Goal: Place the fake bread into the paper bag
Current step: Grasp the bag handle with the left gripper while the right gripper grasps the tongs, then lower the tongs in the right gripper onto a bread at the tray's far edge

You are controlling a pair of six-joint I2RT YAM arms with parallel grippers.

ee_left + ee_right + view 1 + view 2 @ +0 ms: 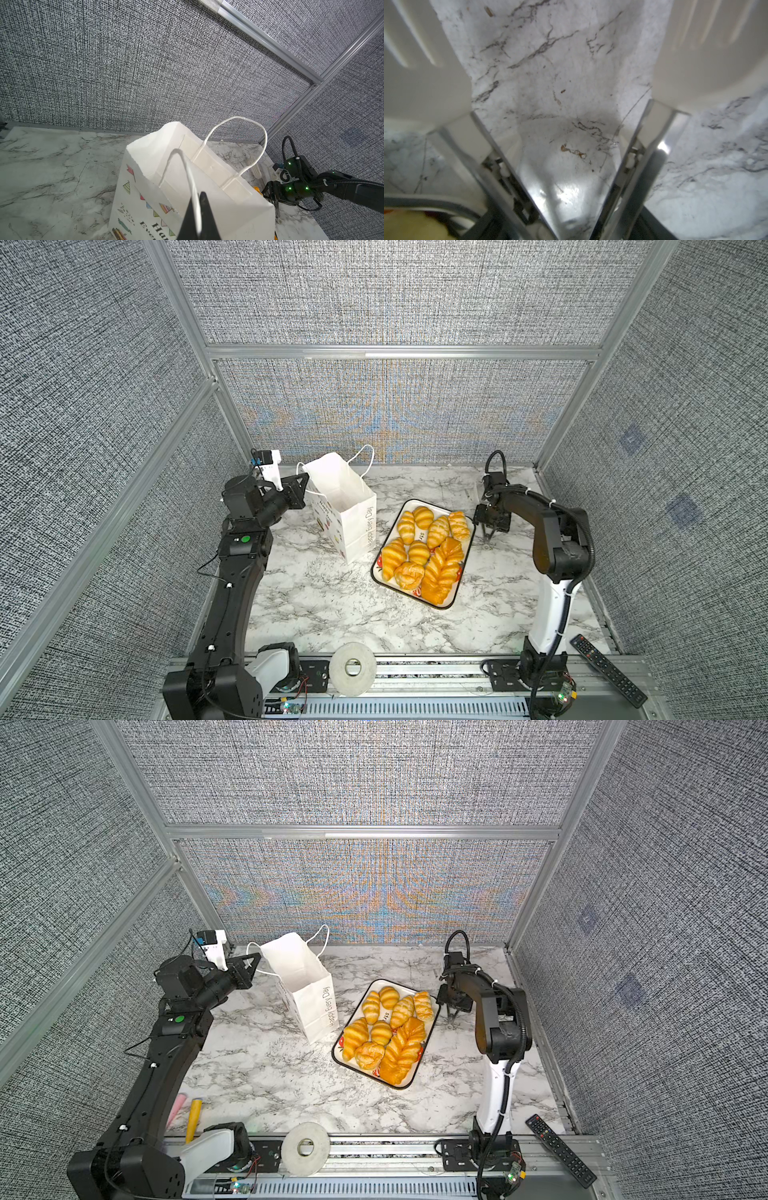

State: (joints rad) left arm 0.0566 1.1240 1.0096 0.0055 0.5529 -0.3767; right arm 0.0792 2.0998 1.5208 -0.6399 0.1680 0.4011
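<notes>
While L hand (197, 197) pinches bag cord (177, 150), R hand (487, 535) gapes.

My left arm (232, 593) is black with a green dot (245, 538). My right arm (550, 610) shows a white link, black cable (588, 539).

1. Tall white paper gift bag (357, 531): you can read grey "Happy Every Day" running along its side panel in both top views.
2. In the left wrist view, the same bag (145, 187) shows you only "Ha" and "Eve"; the rest is cut off at the frame edge.
3. White tray with black rim (460, 572): you get the letters "str" on its floor and the rest is covered.
4. Black remote control (609, 670): its key legends are too small to read.
</notes>
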